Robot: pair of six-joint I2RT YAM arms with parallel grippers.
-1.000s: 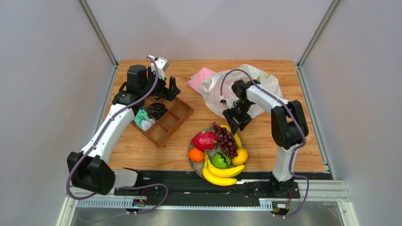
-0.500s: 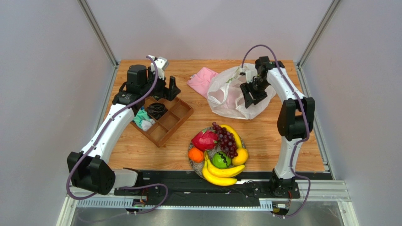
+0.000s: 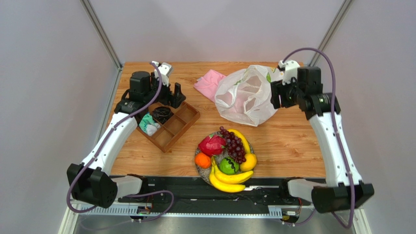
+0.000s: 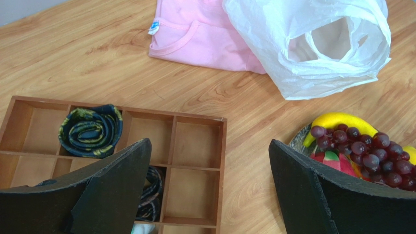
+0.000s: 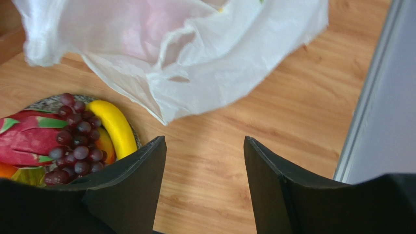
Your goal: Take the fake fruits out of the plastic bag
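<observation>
The fake fruits lie heaped on a grey plate (image 5: 49, 103) near the table's front: dragon fruit (image 3: 211, 145), grapes (image 3: 235, 145), bananas (image 3: 228, 181), a green fruit (image 3: 227, 165), an orange (image 3: 202, 160) and a lemon (image 3: 249, 162). The plastic bag (image 3: 246, 95) sits crumpled at the back, mouth open, and no fruit shows inside it. My right gripper (image 3: 277, 95) hangs open just right of the bag (image 5: 195, 48); nothing is between its fingers (image 5: 205, 139). Over the wooden tray's back edge my left gripper (image 3: 169, 95) stands wide open and empty (image 4: 209, 142).
A wooden compartment tray (image 3: 181, 118) holds rolled dark cloths (image 4: 90, 130) at the left. A pink cloth (image 3: 207, 82) lies partly under the bag. The enclosure's right wall (image 5: 381, 97) stands close beside the right gripper.
The right arm swung from above the plate up to the back right, beside the bag, and the bag now stands puffed up, leaning left. The left arm has barely moved.
</observation>
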